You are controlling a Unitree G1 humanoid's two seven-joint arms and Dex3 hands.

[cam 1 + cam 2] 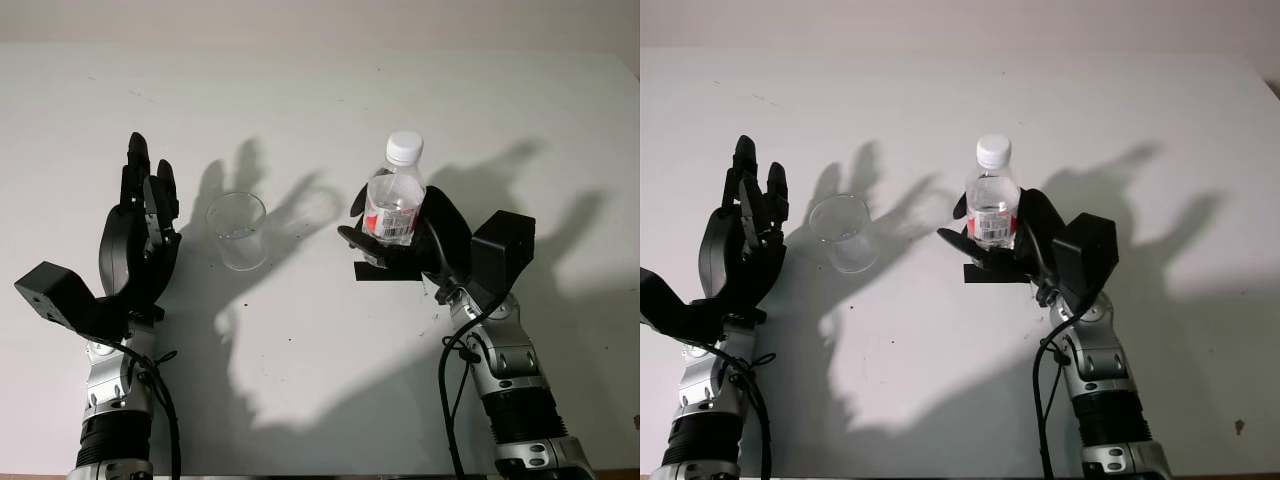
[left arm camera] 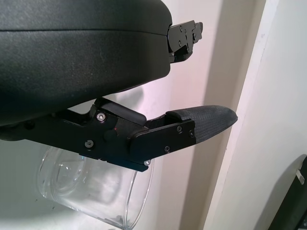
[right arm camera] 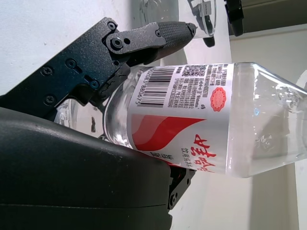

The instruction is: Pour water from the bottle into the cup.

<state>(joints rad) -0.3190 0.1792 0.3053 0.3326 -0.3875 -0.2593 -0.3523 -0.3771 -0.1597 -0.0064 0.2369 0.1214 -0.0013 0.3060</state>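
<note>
Nearest us, both forearms come up from the bottom edge, cables trailing along each. On the R side, our right hand (image 1: pixel 415 240) is clenched round the bottle (image 1: pixel 396 200), fingers wrapped over the lower body & label. In the right wrist view one fingertip (image 3: pixel 175 28) presses against the bottle's side by the barcode, w/ the palm shell backing the opposite side, so the grip is on both sides of the label band. The bottle stands upright: long axis vertical, white cap (image 1: pixel 405 147) pointing straight up, base down inside the hand. We can't tell whether the base touches the table (image 1: pixel 320 380) or is lifted just off it. The cap is on. The label is white w/ red print and a red swoosh; the body is clear.

On the L side, our left hand (image 1: pixel 140 235) holds nothing, released, fingers pointing away from us, palm turned toward the cup. It sits just beside the cup (image 1: pixel 238 230), apart from it, no contact that we can see. In the left wrist view the cup (image 2: pixel 96 191) shows behind one finger (image 2: pixel 201 124).

The cup is clear, upright, mouth up, standing on the table between the two hands, nearer the L one. Bottle & cup are near each other but apart. Farther back, the white tabletop carries the hands' shadows.
</note>
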